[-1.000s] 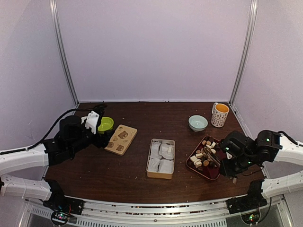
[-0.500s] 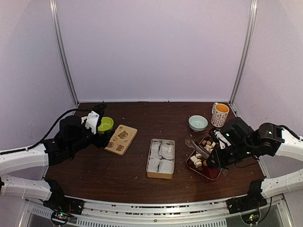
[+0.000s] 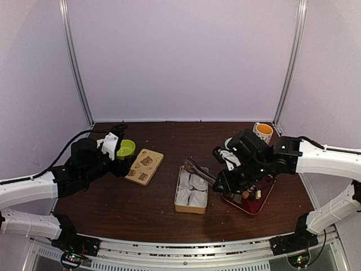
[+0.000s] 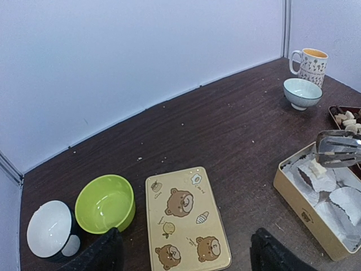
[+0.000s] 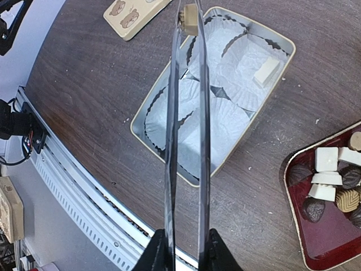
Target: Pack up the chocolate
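From overhead, the right arm is reaching across the table (image 3: 141, 197) toward the middle, but the view is too coarse to show what its tool is carrying. The right wrist camera shows it: the right gripper (image 5: 186, 248) is squeezing a pair of long metal tongs (image 5: 202, 141), and the tongs' tips are pinching one tan chocolate cube (image 5: 189, 20) above the far end of the open tin (image 5: 162, 155). That view also shows one white chocolate piece (image 5: 266, 71) lying in a paper liner (image 5: 237, 62) inside the tin. The liners are overlapping too much to count.

The rest of the chocolate (image 5: 327, 160) is sitting in the red tray (image 5: 333, 240) just right of the tin. White, tan and dark pieces are bunched at one end, and the frame edge is cutting them off, so I cannot give a number.

The left wrist camera shows the tips of the left gripper (image 4: 189, 257). Its two fingers (image 4: 107, 254) are standing wide apart over the near end of the bear-printed lid (image 4: 186, 220). It also shows the crockery best, which is three bowls and one mug:
- a green bowl (image 4: 105, 202)
- a white-lined bowl (image 4: 49, 228) beside the green one
- a pale blue bowl (image 4: 302, 92) near the mug
- a patterned mug (image 4: 309, 62) at the far right

There is one lid, one tin, one tray and one pair of tongs.
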Controlling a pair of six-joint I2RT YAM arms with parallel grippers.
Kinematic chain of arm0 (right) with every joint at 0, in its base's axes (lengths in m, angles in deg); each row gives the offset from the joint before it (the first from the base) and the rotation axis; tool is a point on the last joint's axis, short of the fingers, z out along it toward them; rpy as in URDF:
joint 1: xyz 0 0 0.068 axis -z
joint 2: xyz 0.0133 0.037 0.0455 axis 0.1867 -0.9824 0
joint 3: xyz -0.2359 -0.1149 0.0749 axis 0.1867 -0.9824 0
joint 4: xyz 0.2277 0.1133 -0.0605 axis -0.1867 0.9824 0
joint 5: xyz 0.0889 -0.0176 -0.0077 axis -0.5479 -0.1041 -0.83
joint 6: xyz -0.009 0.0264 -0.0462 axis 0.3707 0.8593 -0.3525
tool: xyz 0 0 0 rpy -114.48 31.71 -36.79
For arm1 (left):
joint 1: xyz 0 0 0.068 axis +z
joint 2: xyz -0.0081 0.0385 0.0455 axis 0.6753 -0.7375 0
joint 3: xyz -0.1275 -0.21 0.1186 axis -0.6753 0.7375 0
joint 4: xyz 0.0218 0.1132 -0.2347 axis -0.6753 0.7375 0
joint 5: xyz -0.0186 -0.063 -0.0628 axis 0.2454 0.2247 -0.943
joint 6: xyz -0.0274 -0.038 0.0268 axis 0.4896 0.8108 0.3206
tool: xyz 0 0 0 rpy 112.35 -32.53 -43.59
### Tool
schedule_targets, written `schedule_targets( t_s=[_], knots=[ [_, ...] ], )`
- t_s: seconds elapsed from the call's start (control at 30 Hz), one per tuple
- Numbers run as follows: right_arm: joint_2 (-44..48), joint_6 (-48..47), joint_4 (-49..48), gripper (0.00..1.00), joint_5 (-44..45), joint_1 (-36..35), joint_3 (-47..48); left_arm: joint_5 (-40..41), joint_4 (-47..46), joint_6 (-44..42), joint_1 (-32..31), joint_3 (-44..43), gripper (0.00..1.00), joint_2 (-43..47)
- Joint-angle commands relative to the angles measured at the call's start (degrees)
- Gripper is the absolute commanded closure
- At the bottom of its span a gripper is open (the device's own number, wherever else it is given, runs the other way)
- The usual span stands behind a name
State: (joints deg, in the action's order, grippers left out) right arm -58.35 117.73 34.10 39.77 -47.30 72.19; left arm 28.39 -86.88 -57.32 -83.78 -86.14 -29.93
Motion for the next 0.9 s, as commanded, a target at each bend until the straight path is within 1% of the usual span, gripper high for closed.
schedule_targets(
  t_s=[0.0,0.27,0.43,0.63,0.87],
  knots=[
    [-1.9,-1.7,-2.6,0.81,-1.2,-0.7,2.2,-0.3,-0.9,-0.6,0.2,-2.0,0.21,-0.6],
    [-6.0,-1.6,-3.2,0.81,0.4,-0.7,2.7,-0.4,-1.0,-0.5,0.2,-2.0,0.21,-0.5],
    [-8.3,-2.2,-1.6,0.80,2.2,-0.6,4.3,-0.7,-0.9,-0.3,0.2,-2.2,0.21,-1.0],
    [-9.3,-3.0,-1.4,0.77,3.6,-0.7,5.2,-0.4,-0.8,-0.3,0.2,-2.2,0.21,-0.8],
    [-10.7,-3.9,0.4,0.77,5.8,-0.7,6.8,-0.3,-0.8,-0.3,0.2,-2.2,0.21,-0.9]
  ],
)
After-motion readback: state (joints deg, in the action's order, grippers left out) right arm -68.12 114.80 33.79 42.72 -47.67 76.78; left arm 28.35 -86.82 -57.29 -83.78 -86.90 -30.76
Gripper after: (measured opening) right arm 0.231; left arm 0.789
